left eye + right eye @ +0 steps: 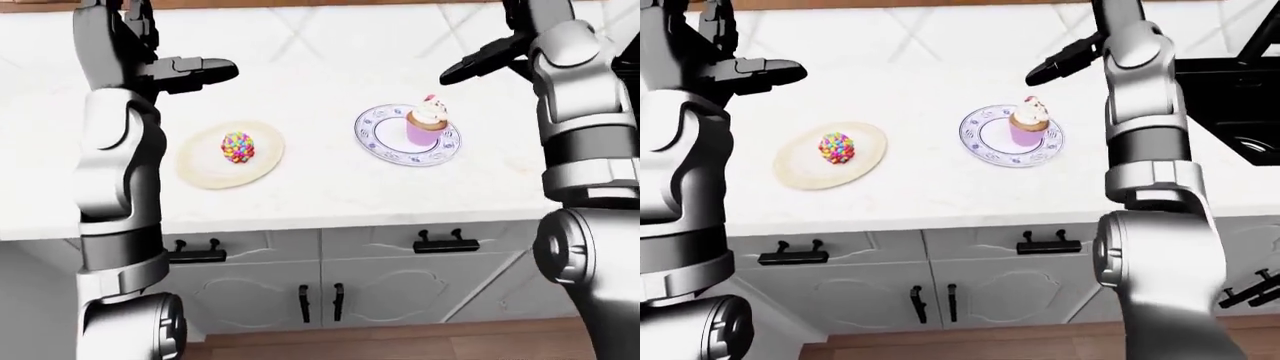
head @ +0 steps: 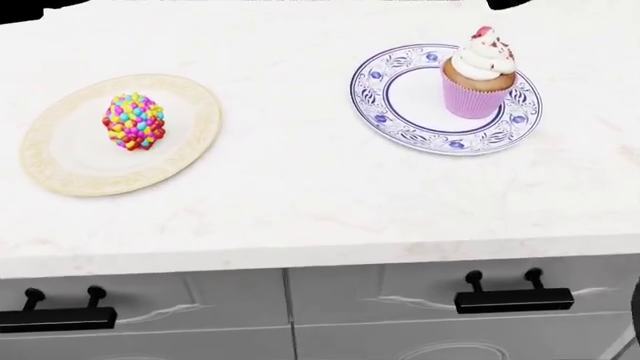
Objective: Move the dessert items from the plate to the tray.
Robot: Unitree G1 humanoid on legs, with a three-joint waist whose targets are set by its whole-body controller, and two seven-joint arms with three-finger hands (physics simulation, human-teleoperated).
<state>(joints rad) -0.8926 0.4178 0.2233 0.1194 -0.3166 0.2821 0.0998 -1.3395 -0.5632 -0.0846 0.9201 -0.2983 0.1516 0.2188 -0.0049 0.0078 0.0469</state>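
Presently the cupcake (image 2: 478,73) stands upright on the blue-patterned plate (image 2: 400,112), untransferred; a candy-coated dessert (image 2: 134,121) sits on the cream tray (image 2: 60,161). Both hands hover raised above the counter (image 2: 300,202), left hand (image 1: 195,71) and right hand (image 1: 480,64) with fingers extended, holding nothing. No legible markings.

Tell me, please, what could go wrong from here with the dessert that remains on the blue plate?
The cupcake is tall with soft frosting, so a high grip may smear it or tip it. It sits toward the blue plate's edge, so a nudge could shift the plate. Both the right hand and left hand hover open.
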